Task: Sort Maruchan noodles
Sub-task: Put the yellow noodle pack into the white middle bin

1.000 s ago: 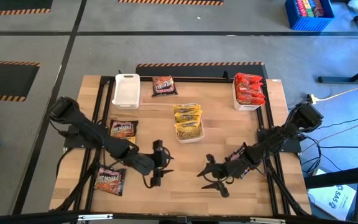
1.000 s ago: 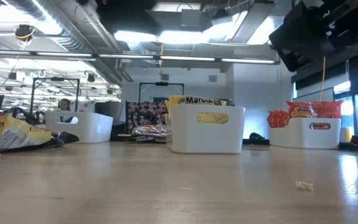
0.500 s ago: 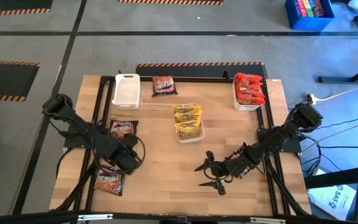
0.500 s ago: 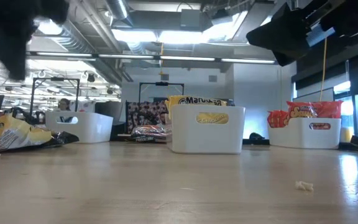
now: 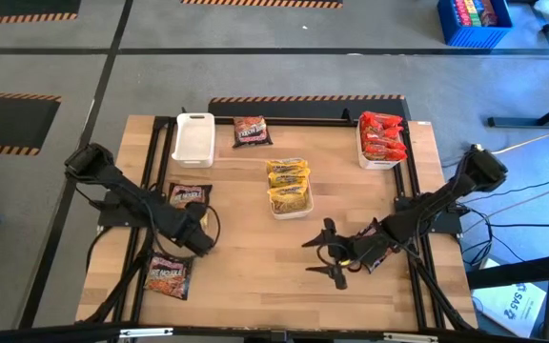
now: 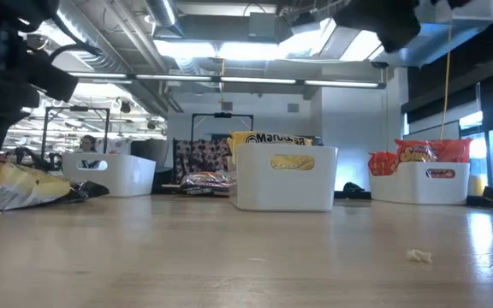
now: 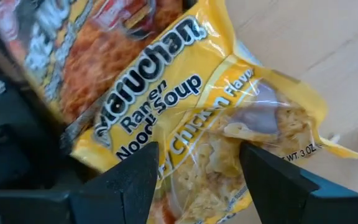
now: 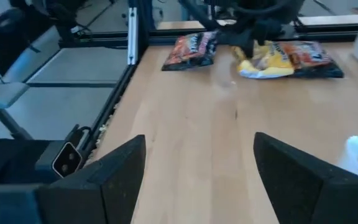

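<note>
From above: left gripper [image 5: 196, 232] hovering over yellow crinkly Maruchan packet [image 5: 188, 199] at table's left side, fingers spread, nothing held. Right gripper [image 5: 324, 255] waiting mid-table, fingers wide, empty. Yellow packets filling middle white tray [image 5: 291, 207]; red ones in right white tray [image 5: 381, 162]; left white tray [image 5: 193, 139] bare.

Low view: yellow packet [image 6: 11, 185] lying flat at left.

Left wrist view: yellow packet [image 7: 197, 118] showing just beyond spread fingers [image 7: 129, 180]. Step judged: reaching for pick. Next: lowering, closing on packet edge.
</note>
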Tool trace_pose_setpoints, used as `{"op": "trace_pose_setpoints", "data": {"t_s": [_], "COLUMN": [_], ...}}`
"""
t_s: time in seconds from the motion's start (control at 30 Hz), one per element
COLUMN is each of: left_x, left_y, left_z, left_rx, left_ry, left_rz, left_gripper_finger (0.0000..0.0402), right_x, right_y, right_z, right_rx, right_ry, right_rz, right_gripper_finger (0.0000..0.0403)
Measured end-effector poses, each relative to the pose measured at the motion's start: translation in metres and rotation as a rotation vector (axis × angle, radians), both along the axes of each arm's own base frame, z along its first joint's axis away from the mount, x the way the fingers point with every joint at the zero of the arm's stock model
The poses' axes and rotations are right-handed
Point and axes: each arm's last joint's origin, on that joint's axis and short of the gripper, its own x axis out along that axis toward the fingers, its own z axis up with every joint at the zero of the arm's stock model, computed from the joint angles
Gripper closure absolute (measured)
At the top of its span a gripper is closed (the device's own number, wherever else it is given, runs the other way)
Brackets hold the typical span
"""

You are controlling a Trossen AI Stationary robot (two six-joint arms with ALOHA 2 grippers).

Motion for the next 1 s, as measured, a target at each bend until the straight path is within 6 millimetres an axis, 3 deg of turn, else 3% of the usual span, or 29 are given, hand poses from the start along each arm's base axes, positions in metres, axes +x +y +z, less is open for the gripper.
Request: {"op": "trace_pose_setpoints", "data": {"t_s": [0.27,0.63,1.0], "left_x": [0.017,0.048,0.08], "left_y": [-0.009,-0.024,-0.04], "left_z": [-0.003,-0.017,-0.024], "left_rx": [-0.075,0.004,0.112], "left_ry": [-0.171,-0.355,-0.555], "left_rz": [-0.178,-0.489,-0.916], "left_gripper_finger": [0.0179,0.0179,0.0179], "right_x": [-0.006,-0.009,-0.01], "right_y": [-0.005,-0.005,-0.004], "right_z": [0.021,0.016,0.006], "right_rx": [-0.021,0.001,0.089], "right_ry": [0.022,0.085,0.189], "right_rz": [-0.019,-0.012,-0.011], "right_gripper_finger": [0.0127,0.0127,0.0127]}}
